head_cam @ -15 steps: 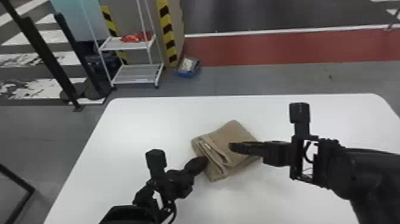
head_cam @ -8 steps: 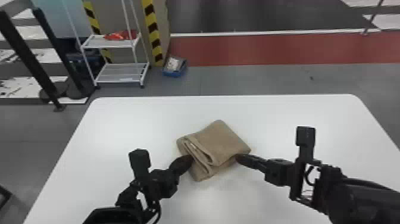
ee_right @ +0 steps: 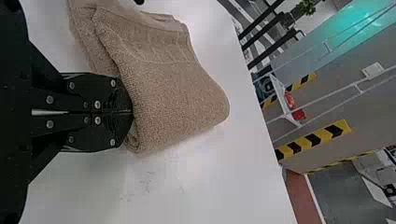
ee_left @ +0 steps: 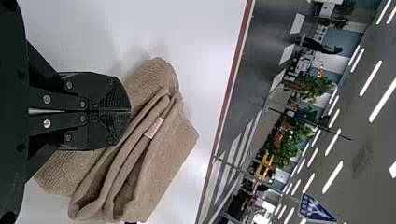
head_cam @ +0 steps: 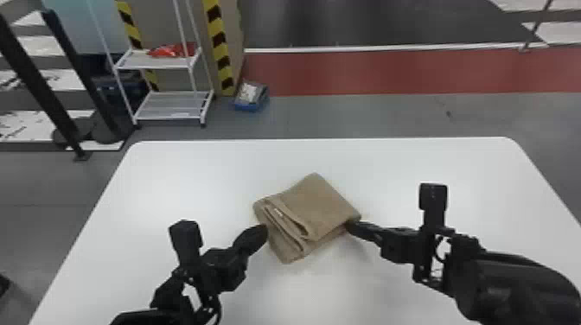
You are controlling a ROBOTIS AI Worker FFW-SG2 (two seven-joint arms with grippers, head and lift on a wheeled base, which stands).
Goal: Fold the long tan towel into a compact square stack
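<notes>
The tan towel [head_cam: 324, 203] lies folded into a thick, roughly square bundle near the table's middle, its layered edges and small label facing front left. My left gripper [head_cam: 262, 232] is shut beside those layers at the towel's left side. At the right corner, my right gripper [head_cam: 351, 224] rests its shut tips against the lower edge. In the left wrist view, the left gripper [ee_left: 130, 112] has its fingers pressed together, partly hiding the towel [ee_left: 175, 144]. The right wrist view has the right gripper [ee_right: 131, 113] shut against the folded side of the towel [ee_right: 173, 88].
The white table [head_cam: 194, 173] extends around the towel on all sides. Beyond its far edge stand a white wire shelf [head_cam: 173, 106] and a blue box [head_cam: 251, 97] on the floor.
My right gripper has come down from above the towel to its right corner. The left one has drawn back slightly leftward from the layers. The head view has shifted a little.
</notes>
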